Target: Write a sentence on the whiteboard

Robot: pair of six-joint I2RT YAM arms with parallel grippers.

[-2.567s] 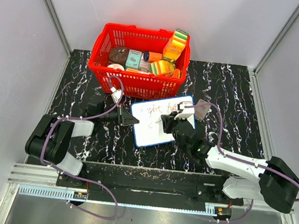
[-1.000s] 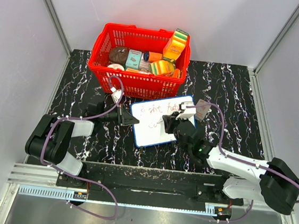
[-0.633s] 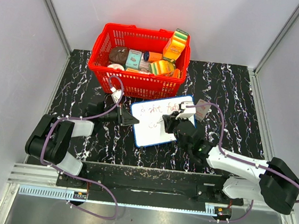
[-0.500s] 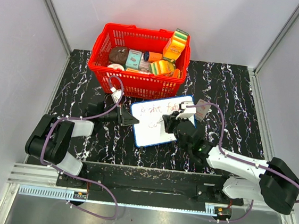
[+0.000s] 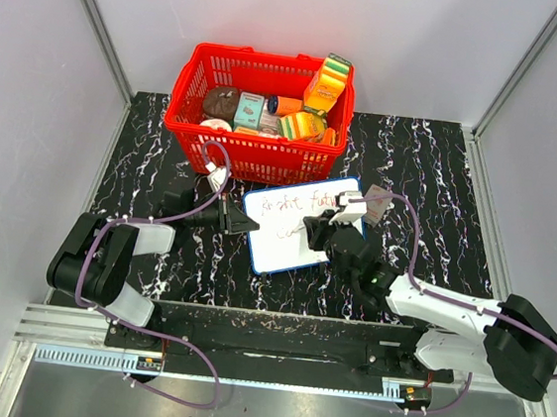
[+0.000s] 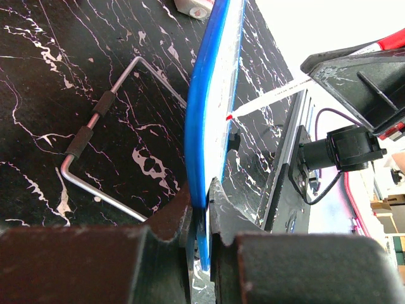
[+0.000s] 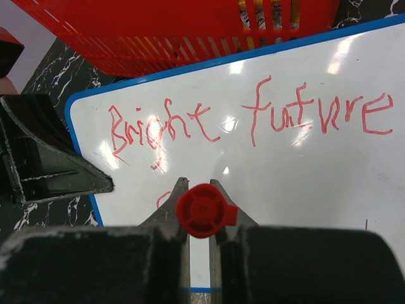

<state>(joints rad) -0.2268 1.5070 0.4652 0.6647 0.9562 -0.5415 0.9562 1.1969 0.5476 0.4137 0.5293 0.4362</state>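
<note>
Your whiteboard's (image 5: pixel 277 240) long axis runs 9-to-3 o'clock; your left tool (image 6: pixel 201 201) pinches its 9 o'clock edge, and your right tool (image 7: pixel 198 185) pinches a red marker (image 7: pixel 201 211).

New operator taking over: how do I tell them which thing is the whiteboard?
Find the red basket at the far side of the black marbled table; the whiteboard sits just before its near wall, the left hand clamping its edge. It is the only flat white panel, blue-framed, bearing red lettering, "Bright future", under the marker held by the right hand.
</note>
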